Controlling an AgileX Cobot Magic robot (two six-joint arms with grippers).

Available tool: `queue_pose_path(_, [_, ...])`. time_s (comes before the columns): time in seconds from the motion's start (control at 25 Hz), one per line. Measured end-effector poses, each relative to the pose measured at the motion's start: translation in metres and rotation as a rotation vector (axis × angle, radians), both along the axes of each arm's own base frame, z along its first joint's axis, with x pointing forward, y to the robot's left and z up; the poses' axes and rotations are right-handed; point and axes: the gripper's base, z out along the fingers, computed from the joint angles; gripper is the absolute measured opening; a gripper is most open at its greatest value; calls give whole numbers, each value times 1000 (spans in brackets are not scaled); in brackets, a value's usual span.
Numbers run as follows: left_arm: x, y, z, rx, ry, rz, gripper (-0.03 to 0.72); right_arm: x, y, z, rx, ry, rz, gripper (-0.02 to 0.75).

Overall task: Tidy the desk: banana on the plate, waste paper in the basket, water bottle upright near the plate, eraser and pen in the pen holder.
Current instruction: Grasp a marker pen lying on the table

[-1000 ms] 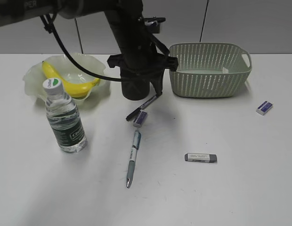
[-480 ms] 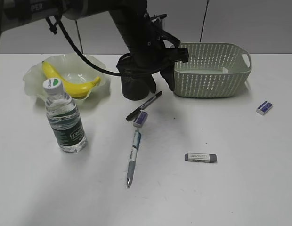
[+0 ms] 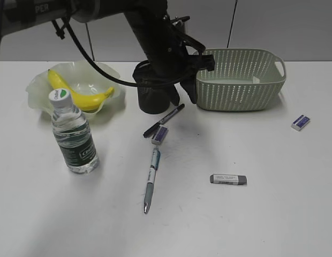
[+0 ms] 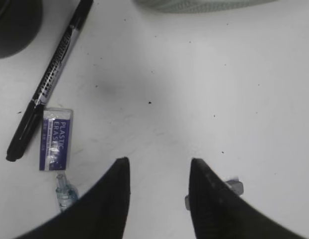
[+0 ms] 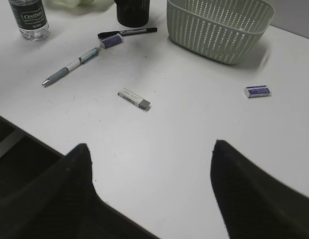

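The banana [image 3: 80,97] lies in the pale green plate [image 3: 35,91] at the back left. The water bottle [image 3: 74,136] stands upright in front of the plate. The black pen holder [image 3: 154,100] stands mid-back. A black marker [image 3: 164,120], a purple-labelled eraser [image 3: 160,134] and a blue pen [image 3: 150,179] lie in front of it. My left gripper [image 3: 185,98] hovers open and empty between pen holder and basket [image 3: 238,80]; its view shows the marker [image 4: 52,79] and eraser [image 4: 56,138]. My right gripper [image 5: 150,147] is open and empty over the desk's front edge. No waste paper shows.
A grey eraser [image 3: 228,179] lies front centre and another purple eraser [image 3: 300,122] at the right. The right wrist view shows the basket [image 5: 219,27], pen [image 5: 70,65], grey eraser [image 5: 134,98] and right eraser [image 5: 256,91].
My left arm has moved right, from over the pen holder toward the basket. In the last half second it has barely moved.
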Motion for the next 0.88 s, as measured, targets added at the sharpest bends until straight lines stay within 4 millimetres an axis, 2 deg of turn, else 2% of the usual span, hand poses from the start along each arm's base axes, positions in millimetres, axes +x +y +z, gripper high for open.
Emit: queue_pose_path(0.88, [0,0,0,-1,1,1,256,0,0,0,0,0,0,583])
